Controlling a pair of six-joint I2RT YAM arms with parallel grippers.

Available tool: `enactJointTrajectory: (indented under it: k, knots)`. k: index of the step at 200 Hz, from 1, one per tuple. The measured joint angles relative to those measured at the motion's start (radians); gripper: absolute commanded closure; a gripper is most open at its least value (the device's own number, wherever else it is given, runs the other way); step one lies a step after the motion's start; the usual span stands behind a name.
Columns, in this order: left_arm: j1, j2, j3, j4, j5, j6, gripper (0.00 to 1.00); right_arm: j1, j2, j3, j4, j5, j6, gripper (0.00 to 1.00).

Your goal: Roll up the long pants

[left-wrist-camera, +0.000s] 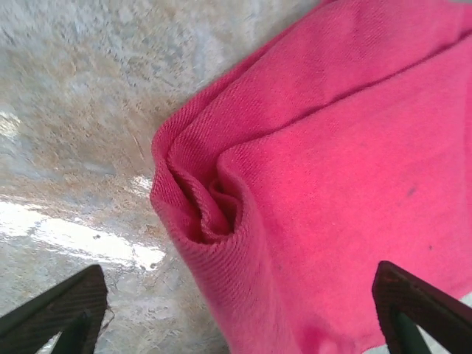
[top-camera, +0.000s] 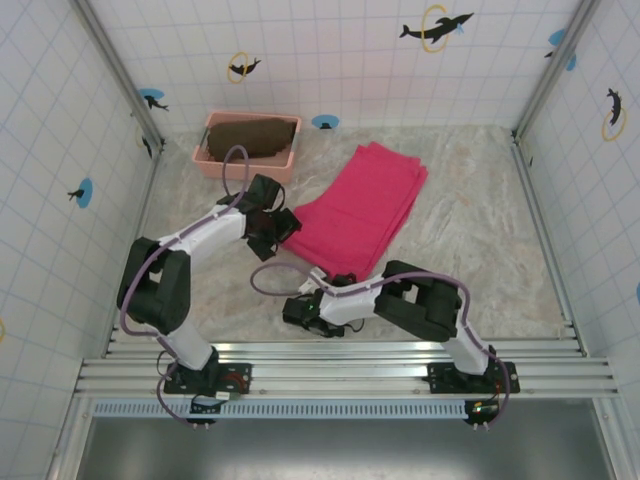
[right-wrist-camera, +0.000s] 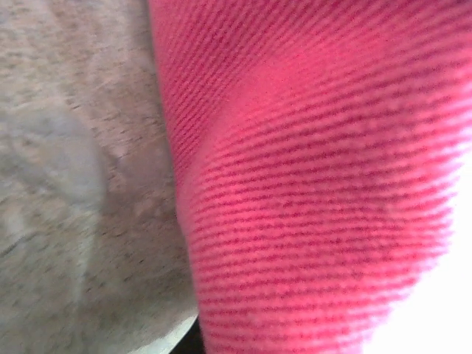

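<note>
Left gripper [top-camera: 274, 224] sits at the near-left corner of the long pants [top-camera: 358, 208], low over the table [top-camera: 480, 250]. From its wrist camera the two dark fingers [left-wrist-camera: 63, 310] are spread wide and hold nothing. The pants' corner [left-wrist-camera: 332, 184] lies between them, bunched into a small pucker at the folded edge. Right gripper [top-camera: 342, 282] is down at the near edge of the pants, close to the middle of the table's near side. Its wrist camera is pressed up against the pink ribbed fabric [right-wrist-camera: 317, 192] with bare table beside it. The gripper is closed, but I can't tell whether it has any cloth.

Pants are folded into a flat long rectangle, lying diagonally on the table from near-left to far-right, not rolled. A pink basket [top-camera: 212, 160] sits at the far-left of the table, apart from the pants, with a dark brown cloth [top-camera: 250, 136] inside.
</note>
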Motion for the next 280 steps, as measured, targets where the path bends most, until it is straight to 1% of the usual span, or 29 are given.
enactJointTrajectory:
  k: [38,62,82,98,121,149,169,206,221,261,280]
  knots:
    - [0.011,-0.105,-0.062,0.022,-0.03,0.047,0.03,-0.097,-0.143,-0.049,0.074,-0.319,-0.162,1.0]
    - [0.012,-0.149,-0.108,0.046,-0.033,0.054,0.02,-0.197,-0.201,-0.056,0.091,-0.525,-0.244,1.0]
    - [0.012,-0.192,-0.17,0.094,-0.032,0.053,0.03,-0.275,-0.224,-0.048,0.089,-0.661,-0.307,1.0]
    - [0.012,-0.243,-0.252,0.18,-0.024,0.044,0.03,-0.333,-0.225,-0.025,0.073,-0.758,-0.352,1.0]
    - [0.012,-0.296,-0.417,0.396,0.003,-0.001,0.02,-0.393,-0.212,0.011,0.04,-0.871,-0.406,1.0]
    - [0.012,-0.286,-0.569,0.655,0.033,-0.06,0.02,-0.429,-0.196,0.04,0.015,-0.953,-0.44,1.0]
    - [0.012,-0.248,-0.608,0.851,0.051,-0.095,0.02,-0.442,-0.193,0.044,0.011,-0.983,-0.446,1.0]
    - [-0.002,-0.163,-0.703,1.233,0.045,-0.162,0.02,-0.447,-0.18,0.065,0.002,-1.019,-0.447,1.0]
    - [-0.008,-0.116,-0.731,1.331,0.038,-0.184,0.03,-0.446,-0.173,0.077,-0.002,-1.031,-0.446,1.0]
    - [-0.02,-0.008,-0.75,1.479,0.027,-0.192,0.02,-0.446,-0.158,0.099,-0.013,-1.055,-0.447,1.0]
    - [-0.022,0.06,-0.753,1.593,0.026,-0.192,0.03,-0.446,-0.157,0.1,-0.014,-1.055,-0.446,1.0]
